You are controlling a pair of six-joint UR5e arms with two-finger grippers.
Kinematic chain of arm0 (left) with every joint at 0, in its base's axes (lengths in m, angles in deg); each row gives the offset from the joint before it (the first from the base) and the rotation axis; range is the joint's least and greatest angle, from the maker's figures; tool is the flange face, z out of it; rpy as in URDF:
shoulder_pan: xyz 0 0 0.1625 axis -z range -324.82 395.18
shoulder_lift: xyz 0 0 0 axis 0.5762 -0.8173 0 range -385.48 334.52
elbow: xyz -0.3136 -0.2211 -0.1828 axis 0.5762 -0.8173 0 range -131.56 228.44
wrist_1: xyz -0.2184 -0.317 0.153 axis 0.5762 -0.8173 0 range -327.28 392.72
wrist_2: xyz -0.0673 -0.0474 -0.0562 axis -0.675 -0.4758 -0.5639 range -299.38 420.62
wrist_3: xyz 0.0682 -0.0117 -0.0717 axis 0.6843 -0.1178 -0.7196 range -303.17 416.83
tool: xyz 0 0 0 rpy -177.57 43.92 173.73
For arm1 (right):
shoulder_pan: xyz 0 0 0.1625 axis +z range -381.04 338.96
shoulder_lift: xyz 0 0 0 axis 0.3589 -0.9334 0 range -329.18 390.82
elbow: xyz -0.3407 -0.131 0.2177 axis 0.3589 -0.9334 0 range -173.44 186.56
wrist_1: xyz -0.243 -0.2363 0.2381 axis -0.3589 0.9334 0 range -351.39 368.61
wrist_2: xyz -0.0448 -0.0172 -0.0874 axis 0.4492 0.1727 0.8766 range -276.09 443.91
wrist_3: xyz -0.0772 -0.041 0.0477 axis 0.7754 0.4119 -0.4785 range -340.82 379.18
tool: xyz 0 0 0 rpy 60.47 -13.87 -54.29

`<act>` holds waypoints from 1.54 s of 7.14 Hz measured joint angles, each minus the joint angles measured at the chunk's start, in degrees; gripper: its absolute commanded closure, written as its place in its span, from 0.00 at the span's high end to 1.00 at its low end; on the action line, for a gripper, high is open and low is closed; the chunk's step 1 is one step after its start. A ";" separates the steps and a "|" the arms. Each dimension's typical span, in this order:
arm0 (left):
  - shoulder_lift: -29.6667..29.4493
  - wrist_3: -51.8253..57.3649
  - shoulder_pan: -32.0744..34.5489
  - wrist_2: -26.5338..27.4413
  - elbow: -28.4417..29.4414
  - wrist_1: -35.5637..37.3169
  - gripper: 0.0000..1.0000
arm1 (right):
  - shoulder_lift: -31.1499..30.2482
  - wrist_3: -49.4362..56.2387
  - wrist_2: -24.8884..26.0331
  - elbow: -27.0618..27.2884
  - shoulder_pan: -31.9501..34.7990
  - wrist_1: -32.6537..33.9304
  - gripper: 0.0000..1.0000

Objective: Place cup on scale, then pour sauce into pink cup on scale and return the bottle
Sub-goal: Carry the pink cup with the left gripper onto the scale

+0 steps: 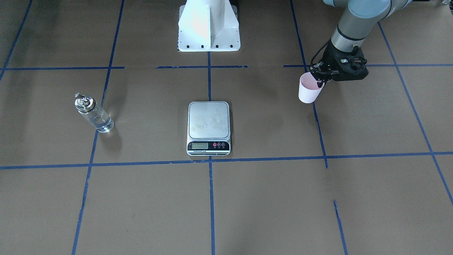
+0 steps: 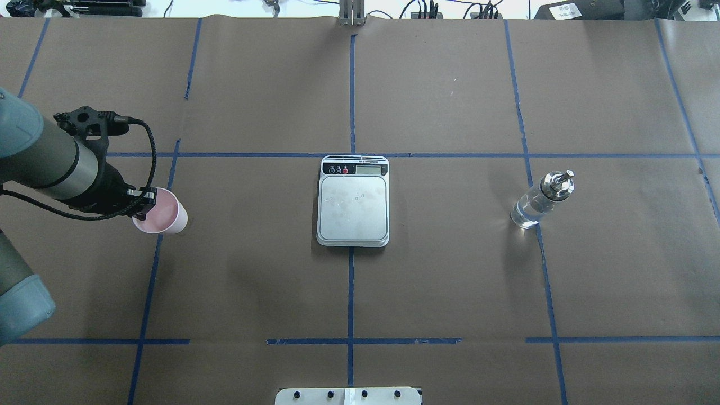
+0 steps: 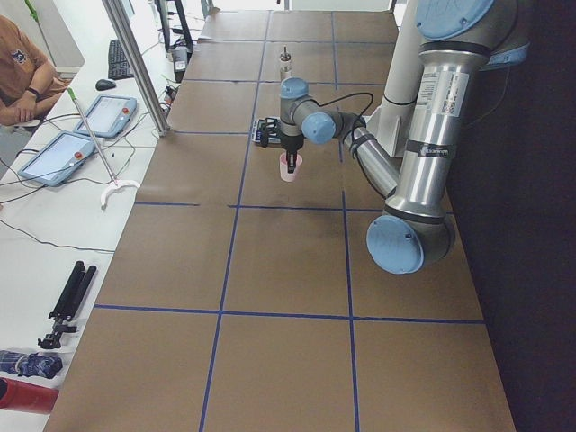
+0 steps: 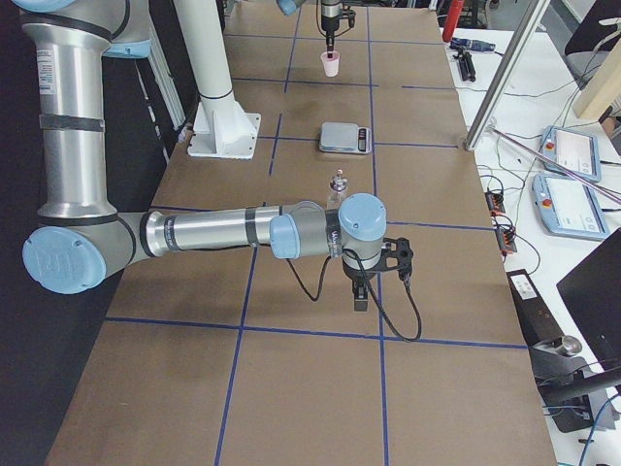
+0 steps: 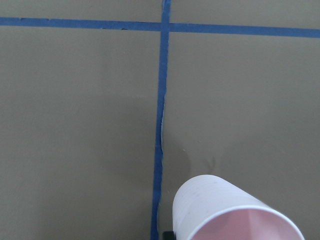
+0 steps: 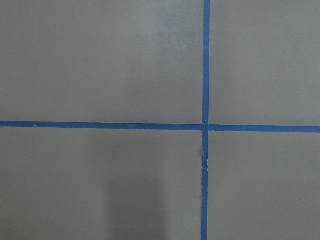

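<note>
Left tool [image 1: 319, 79] clamped on cup [image 1: 309, 91] rim, cup well apart from scale [image 1: 208, 120]. Carry yours level and slow, set dead centre, then let go. Right tool [image 4: 361, 291]: empty; open or closed, can't tell.

The left arm [image 2: 48, 163] reaches out far to the left of the scale [image 2: 353, 208], with the left gripper [image 2: 146, 203] pointing down and pinching the rim of the cup [image 2: 166, 215], while the right arm [image 4: 213, 233] stretches low, far on the scale's other side, with the right gripper [image 4: 361, 294] pointing down.
</note>
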 measured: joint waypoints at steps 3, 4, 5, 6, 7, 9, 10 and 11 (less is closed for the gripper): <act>-13.96 -9.42 1.00 -4.42 1.97 6.76 0.00 | -0.19 0.00 -1.10 -0.09 0.64 0.12 1.00; -18.79 -14.68 0.95 -5.62 4.89 6.89 0.00 | -0.25 -0.02 -1.17 -0.18 0.67 -0.04 1.00; -23.77 -20.38 0.69 -6.24 8.93 6.82 0.00 | -0.23 0.03 -1.17 -0.26 0.70 -0.15 1.00; -28.53 -24.85 -0.06 -6.41 13.63 6.74 0.00 | -0.32 0.02 -1.15 -0.33 0.71 -0.18 1.00; -32.09 -27.23 -1.26 -6.23 17.84 6.68 0.00 | -0.49 0.01 -1.16 -0.36 0.71 -0.18 1.00; -34.99 -30.17 -5.21 -3.94 22.54 5.75 0.00 | -0.59 0.03 -1.22 -0.39 0.71 -0.22 1.00; -35.55 -31.55 -7.04 -2.84 24.48 3.86 0.00 | -0.63 0.02 -1.22 -0.42 0.71 -0.23 1.00; -36.44 -32.46 -8.00 -2.37 27.37 1.38 0.00 | -0.65 0.00 -1.21 -0.44 0.71 -0.22 1.00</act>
